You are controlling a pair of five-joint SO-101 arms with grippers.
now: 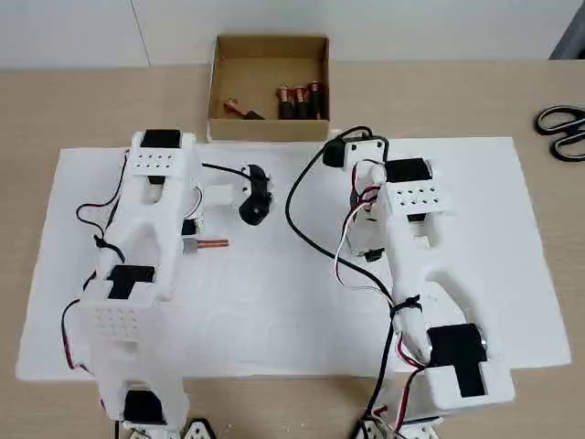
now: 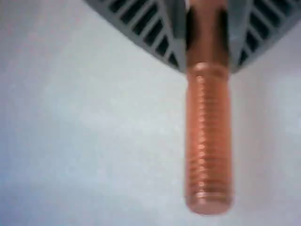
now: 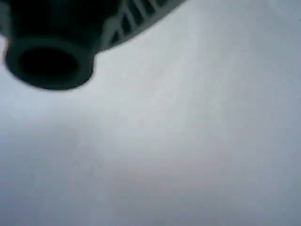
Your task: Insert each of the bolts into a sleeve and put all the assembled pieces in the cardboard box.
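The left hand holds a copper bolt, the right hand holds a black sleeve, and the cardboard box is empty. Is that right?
Not quite. The cardboard box is not empty: the high view shows assembled pieces lying in it. The rest is right: the left hand holds the copper bolt and the right hand holds the black sleeve.

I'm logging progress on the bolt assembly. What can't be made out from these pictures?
- Left wrist view: the head of the bolt, covered by the left gripper.
- Right wrist view: the inside of the sleeve, dark and blurred; its far end is cut off by the picture's edge.
- High view: the exact count of assembled pieces in the cardboard box, too small; the scissors, cut by the edge.
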